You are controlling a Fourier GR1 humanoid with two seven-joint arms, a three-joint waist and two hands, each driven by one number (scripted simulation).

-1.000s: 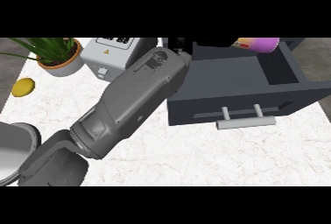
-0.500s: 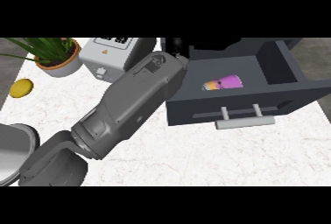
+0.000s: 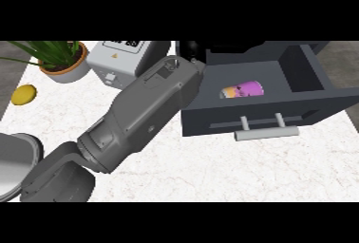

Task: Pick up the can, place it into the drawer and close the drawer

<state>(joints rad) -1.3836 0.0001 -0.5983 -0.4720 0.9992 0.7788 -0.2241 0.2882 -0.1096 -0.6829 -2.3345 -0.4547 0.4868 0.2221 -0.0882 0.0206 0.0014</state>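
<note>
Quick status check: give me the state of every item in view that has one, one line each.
drawer: open, pulled out
can: lying on its side inside the drawer, no hand on it
drawer handle: untouched
left hand: at the drawer's back left corner, fingers hidden
potted plant: upright

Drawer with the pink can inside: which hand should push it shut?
Left, probably: its black hand sits beside the open dark grey drawer holding the pink can, while no right hand shows.
</note>
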